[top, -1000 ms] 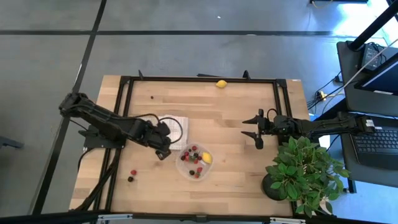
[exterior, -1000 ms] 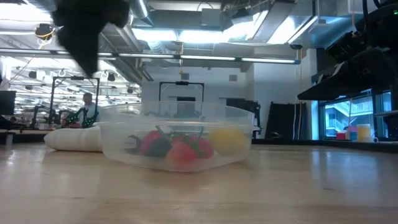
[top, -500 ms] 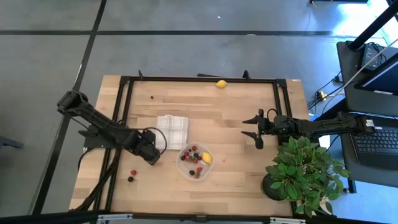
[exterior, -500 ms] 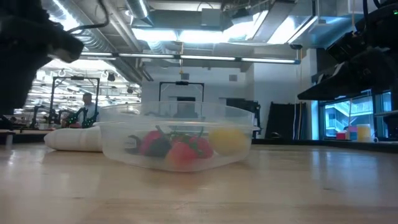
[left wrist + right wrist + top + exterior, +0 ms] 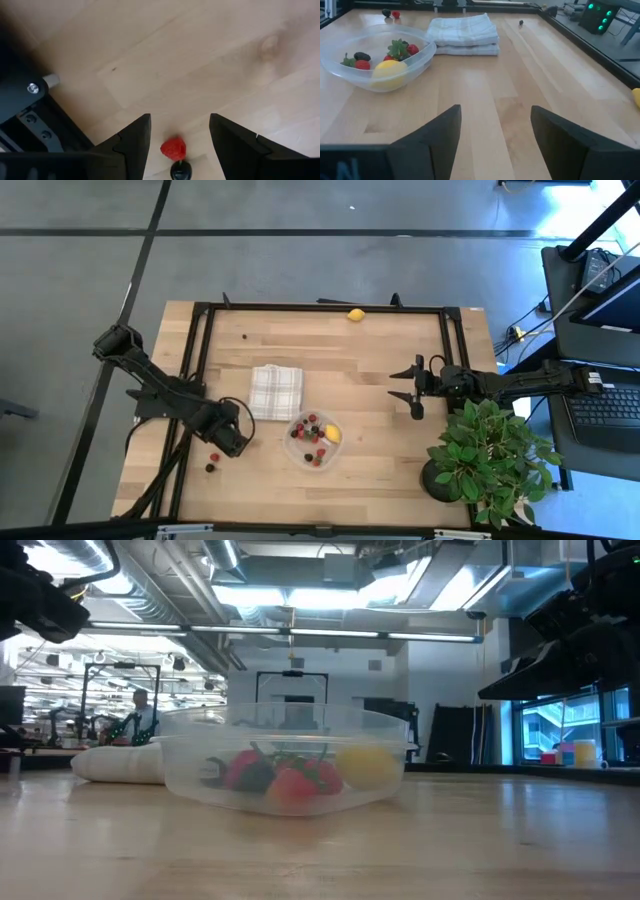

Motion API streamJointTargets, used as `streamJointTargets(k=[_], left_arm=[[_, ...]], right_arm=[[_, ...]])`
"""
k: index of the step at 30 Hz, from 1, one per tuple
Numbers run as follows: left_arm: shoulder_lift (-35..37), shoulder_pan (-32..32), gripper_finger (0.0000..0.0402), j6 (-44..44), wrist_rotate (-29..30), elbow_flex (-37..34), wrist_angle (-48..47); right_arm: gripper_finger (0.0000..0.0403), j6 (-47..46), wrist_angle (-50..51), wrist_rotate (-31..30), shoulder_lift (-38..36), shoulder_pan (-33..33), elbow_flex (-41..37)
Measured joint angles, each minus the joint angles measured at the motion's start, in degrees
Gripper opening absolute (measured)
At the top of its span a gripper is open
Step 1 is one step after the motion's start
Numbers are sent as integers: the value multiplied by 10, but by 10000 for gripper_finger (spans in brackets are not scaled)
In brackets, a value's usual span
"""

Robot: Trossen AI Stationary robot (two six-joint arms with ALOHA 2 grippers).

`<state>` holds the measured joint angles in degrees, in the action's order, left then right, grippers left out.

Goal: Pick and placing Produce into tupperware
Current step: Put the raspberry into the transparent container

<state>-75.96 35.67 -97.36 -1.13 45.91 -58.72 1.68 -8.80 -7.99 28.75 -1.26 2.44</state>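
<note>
In the tupperware (image 5: 312, 441): berries (image 5: 310, 433), lemon (image 5: 332, 434).

We see a grey concrete floor (image 5: 330, 265) crossed by dark lines around the wooden table (image 5: 350, 350); a desk with a laptop (image 5: 605, 405) stands at one side; beyond the table, a large hall with ceiling lights (image 5: 300, 600), pipes overhead, a window (image 5: 560, 735), and a seated person (image 5: 142, 712) far off.
</note>
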Motion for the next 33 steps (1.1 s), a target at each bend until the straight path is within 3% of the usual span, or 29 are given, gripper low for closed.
streamJointTargets(k=[8, 16, 33], left_arm=[[0, -3, 197, -31, -15, 0, -2], [0, -3, 240, -13, -32, 0, 0], [-16, 45, 243, -86, -46, 0, 35]], right_arm=[[241, 1, 0, 0, 0, 0, 0], [241, 1, 0, 0, 0, 0, 0], [241, -16, 0, 0, 0, 0, 0]])
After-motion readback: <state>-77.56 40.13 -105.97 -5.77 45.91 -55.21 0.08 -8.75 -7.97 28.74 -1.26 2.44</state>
